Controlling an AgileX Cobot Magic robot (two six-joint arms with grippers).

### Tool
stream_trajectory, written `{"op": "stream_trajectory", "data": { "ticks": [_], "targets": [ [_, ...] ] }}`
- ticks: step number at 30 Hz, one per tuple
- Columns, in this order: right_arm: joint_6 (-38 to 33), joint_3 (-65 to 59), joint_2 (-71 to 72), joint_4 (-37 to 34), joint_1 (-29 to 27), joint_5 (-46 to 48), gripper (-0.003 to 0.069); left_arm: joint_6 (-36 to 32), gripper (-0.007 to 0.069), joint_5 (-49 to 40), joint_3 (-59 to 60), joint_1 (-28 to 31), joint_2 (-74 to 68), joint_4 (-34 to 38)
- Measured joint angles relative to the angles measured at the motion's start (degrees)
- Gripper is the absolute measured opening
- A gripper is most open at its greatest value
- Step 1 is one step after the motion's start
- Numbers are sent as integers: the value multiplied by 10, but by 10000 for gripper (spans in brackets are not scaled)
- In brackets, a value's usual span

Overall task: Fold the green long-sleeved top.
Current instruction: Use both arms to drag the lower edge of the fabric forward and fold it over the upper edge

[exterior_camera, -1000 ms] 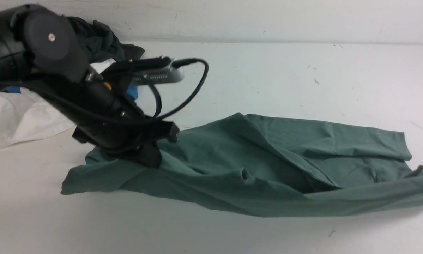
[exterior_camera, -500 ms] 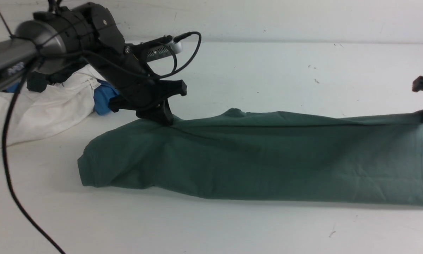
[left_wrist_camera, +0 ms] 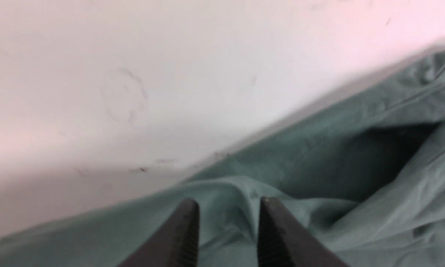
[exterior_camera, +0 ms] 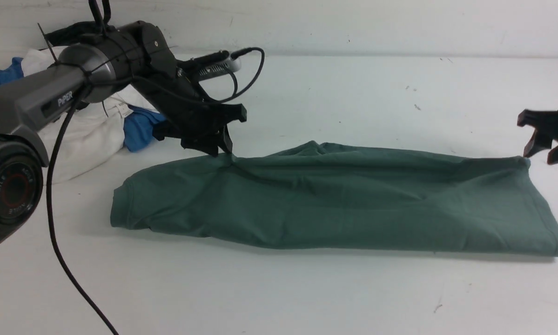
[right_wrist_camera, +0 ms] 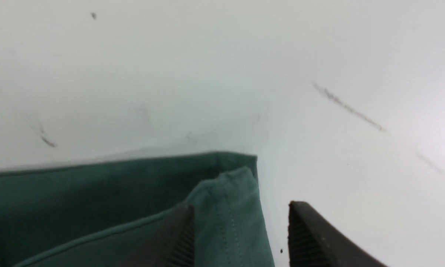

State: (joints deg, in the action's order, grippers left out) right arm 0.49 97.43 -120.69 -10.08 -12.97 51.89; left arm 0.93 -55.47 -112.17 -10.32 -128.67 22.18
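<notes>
Grey left arm lettered PiPER, black wrist, looping black cable, ribbed black left pincer

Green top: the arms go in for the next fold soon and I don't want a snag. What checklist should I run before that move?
1. Right pincer open, not clamping the green top: ok.
2. Left pincer jaws parted: ok.
3. Left pincer free of the cloth: cannot tell; its tips sit right at the top's far edge.
4. Top lying as one long band on the table: ok.
5. Sleeves tucked inside the band: cannot tell.
6. White garment and blue garment apart from the top: ok.
</notes>
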Motion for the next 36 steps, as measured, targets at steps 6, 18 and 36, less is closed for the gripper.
{"op": "stream_trajectory", "data": {
  "ticks": [6,18,36],
  "targets": [
    [-31,109,10,-13,7,158,423,-1,325,-96,-63,34,42,-11],
    [-132,38,-7,-80,135,187,-4,-30,6,-151,15,44,87,-31],
    [-126,171,-80,-56,139,67,-14,-40,-4,-151,153,44,202,-74]
  ]
}}
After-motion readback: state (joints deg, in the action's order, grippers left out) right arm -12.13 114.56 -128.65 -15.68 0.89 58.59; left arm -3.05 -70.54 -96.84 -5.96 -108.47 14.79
